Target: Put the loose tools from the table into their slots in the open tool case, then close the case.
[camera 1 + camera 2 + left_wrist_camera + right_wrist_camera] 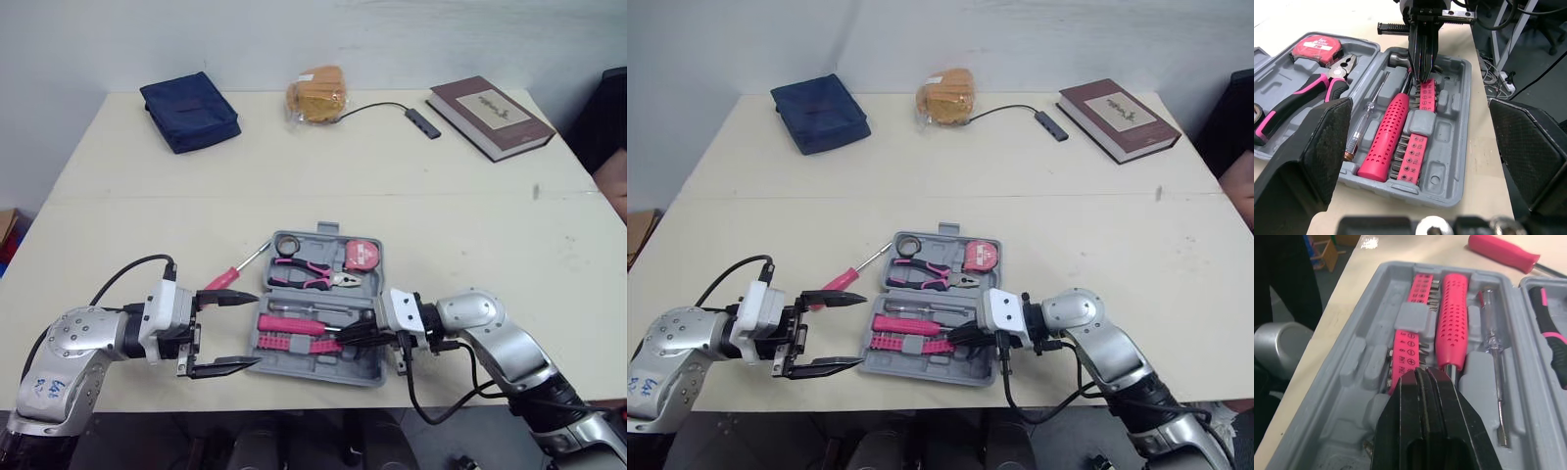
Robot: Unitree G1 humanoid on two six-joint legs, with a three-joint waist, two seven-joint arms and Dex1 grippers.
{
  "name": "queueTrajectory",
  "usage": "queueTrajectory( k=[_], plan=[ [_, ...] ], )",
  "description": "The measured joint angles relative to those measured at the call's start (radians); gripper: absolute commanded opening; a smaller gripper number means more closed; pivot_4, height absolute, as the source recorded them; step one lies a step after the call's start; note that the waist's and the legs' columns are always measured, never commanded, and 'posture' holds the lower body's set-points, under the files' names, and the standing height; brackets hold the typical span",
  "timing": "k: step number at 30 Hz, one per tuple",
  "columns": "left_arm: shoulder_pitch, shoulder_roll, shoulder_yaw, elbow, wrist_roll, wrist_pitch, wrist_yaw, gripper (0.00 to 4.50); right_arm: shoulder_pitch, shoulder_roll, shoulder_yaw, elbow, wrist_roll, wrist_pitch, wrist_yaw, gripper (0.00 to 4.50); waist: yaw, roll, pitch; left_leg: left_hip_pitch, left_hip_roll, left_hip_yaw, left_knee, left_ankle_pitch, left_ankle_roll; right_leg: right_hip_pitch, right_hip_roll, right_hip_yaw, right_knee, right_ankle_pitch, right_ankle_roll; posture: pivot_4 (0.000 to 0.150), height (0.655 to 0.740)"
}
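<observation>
The grey case [367,368] lies open at the desk's [470,225] near edge. One pink-handled screwdriver [223,280] is loose on the desk just beside the case's left side. The left tool [257,329] is released, its fingers spread wide at that side. The right tool [347,337] is clenched, its tips inside the case at the pink bit strip [1410,340]. The strip is stamped with screw-head symbols and small but readable lettering. The red tape measure's [362,255] label is illegible.
</observation>
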Motion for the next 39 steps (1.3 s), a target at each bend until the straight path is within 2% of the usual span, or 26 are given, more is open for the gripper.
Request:
queueTrajectory(
  k=[8, 17, 20, 21, 24, 28, 31, 34, 37, 38, 39],
  plan=[
    [0.01, 0.0, 0.0, 0.028, 0.005, -0.011, 0.005, 4.5, -0.003, -0.019, 0.051, -0.064, -0.083, -0.017, -0.025, 0.05, -0.002, -0.002, -0.002, 0.001, 0.001, 0.0, 0.0, 0.0, -0.001, 0.001, 0.0, 0.0, 0.0, 0.0, 0.0, 0.15, 0.74],
    [-0.001, -0.001, -0.001, -0.009, -0.001, 0.046, 0.072, 4.5, -0.021, -0.046, 0.062, -0.054, -0.162, -0.21, -0.028, 0.05, 0.0, -0.004, -0.002, 0.002, 0.001, -0.001, 0.0, 0.0, -0.001, 0.002, 0.0, 0.0, -0.001, 0.0, 0.0, 0.15, 0.74],
    [-0.012, -0.002, 0.005, -0.014, -0.015, 0.067, 0.093, 4.5, -0.002, -0.024, 0.018, -0.007, -0.104, -0.3, -0.022, 0.05, 0.0, -0.003, -0.002, 0.002, 0.001, -0.001, 0.0, 0.0, -0.001, 0.002, 0.0, -0.001, 0.0, 0.0, 0.0, 0.15, 0.74],
    [-0.013, -0.002, 0.014, -0.013, -0.019, 0.073, 0.103, 4.5, 0.016, -0.02, -0.032, 0.001, -0.029, -0.308, -0.014, 0.05, 0.0, -0.003, -0.002, 0.001, 0.0, -0.001, 0.0, 0.0, -0.001, 0.002, 0.0, -0.001, 0.0, 0.0, 0.0, 0.15, 0.74],
    [-0.007, -0.002, 0.061, 0.002, -0.019, 0.07, 0.119, 4.5, 0.063, -0.054, -0.16, -0.002, 0.11, -0.275, -0.003, 0.05, 0.003, -0.003, -0.002, 0.001, 0.0, -0.001, 0.0, 0.0, 0.0, 0.002, 0.0, -0.001, 0.0, 0.0, 0.0, 0.15, 0.74],
    [0.038, 0.0, 0.189, 0.072, -0.025, 0.072, 0.162, 4.5, 0.167, -0.132, -0.32, 0.0, 0.16, -0.205, -0.051, 0.05, 0.003, -0.003, -0.002, 0.002, 0.001, -0.001, 0.0, 0.0, 0.0, 0.003, -0.002, -0.001, -0.002, 0.0, 0.0, 0.15, 0.74],
    [0.074, 0.001, 0.267, 0.142, 0.0, 0.032, 0.183, 4.5, 0.204, -0.178, -0.446, 0.01, 0.26, -0.139, -0.03, 1.0, -0.002, -0.003, -0.002, 0.002, 0.002, -0.001, 0.0, 0.0, 0.001, 0.003, -0.002, 0.0, -0.002, 0.0, 0.0, 0.15, 0.74],
    [0.117, 0.001, 0.357, 0.246, 0.033, -0.033, 0.198, 4.5, 0.221, -0.23, -0.57, 0.133, 0.254, -0.226, -0.001, 2.52, 0.0, -0.003, -0.002, 0.003, 0.001, 0.0, -0.001, -0.001, 0.001, 0.003, -0.001, -0.001, -0.002, 0.0, 0.0, 0.15, 0.74],
    [0.16, 0.001, 0.433, 0.365, 0.067, -0.095, 0.22, 4.5, 0.219, -0.273, -0.673, 0.365, 0.201, -0.368, 0.004, 4.1, 0.0, -0.003, -0.002, 0.003, 0.001, 0.001, 0.0, -0.002, 0.002, 0.003, -0.001, 0.0, -0.002, 0.0, 0.0, 0.15, 0.74],
    [0.17, 0.0, 0.448, 0.394, 0.075, -0.108, 0.225, 4.5, 0.217, -0.283, -0.692, 0.424, 0.188, -0.402, 0.005, 4.42, 0.0, -0.003, -0.002, 0.003, 0.001, 0.001, -0.001, -0.002, 0.002, 0.003, -0.001, 0.0, -0.003, 0.0, 0.0, 0.15, 0.74],
    [0.18, -0.001, 0.462, 0.431, 0.084, -0.13, 0.233, 4.5, 0.213, -0.301, -0.707, 0.502, 0.171, -0.449, 0.006, 4.42, 0.0, -0.003, -0.002, 0.003, 0.001, 0.001, 0.0, -0.002, 0.002, 0.003, -0.001, 0.0, -0.003, 0.0, 0.0, 0.15, 0.74]
  ],
)
